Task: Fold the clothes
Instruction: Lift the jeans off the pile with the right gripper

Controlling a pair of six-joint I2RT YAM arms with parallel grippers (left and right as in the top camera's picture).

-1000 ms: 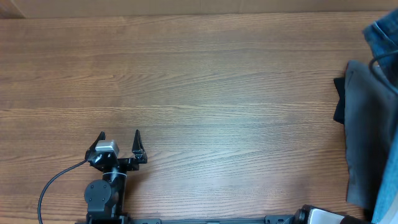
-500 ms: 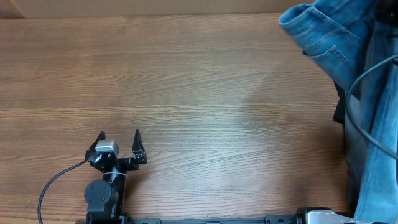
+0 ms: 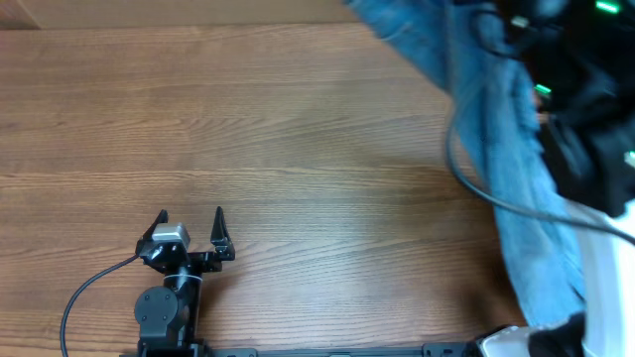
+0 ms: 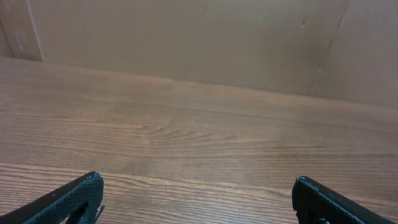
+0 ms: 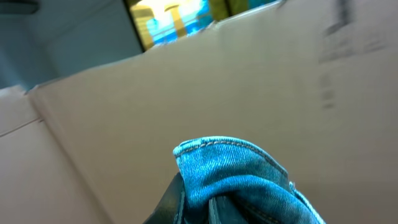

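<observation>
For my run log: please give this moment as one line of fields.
jeans: bunched, hanging above table, right side | left claw: open, empty | right claw: shut on jeans | fold: not yet begun

Faded denim jeans (image 3: 531, 258), matt wood-grain table (image 3: 298, 119), plain cardboard wall (image 4: 186, 37)

The left arm (image 3: 164, 302) is showing a black jointed body, a silver-grey block (image 3: 171, 234) at the wrist, a left gripper (image 3: 190, 212) with pointed black fingers (image 3: 219, 223) and a thin black cable (image 3: 84, 293), while the blurred black right arm (image 3: 585, 129) is showing small green lights (image 3: 605, 7) and a looping black cable (image 3: 451, 149).
</observation>
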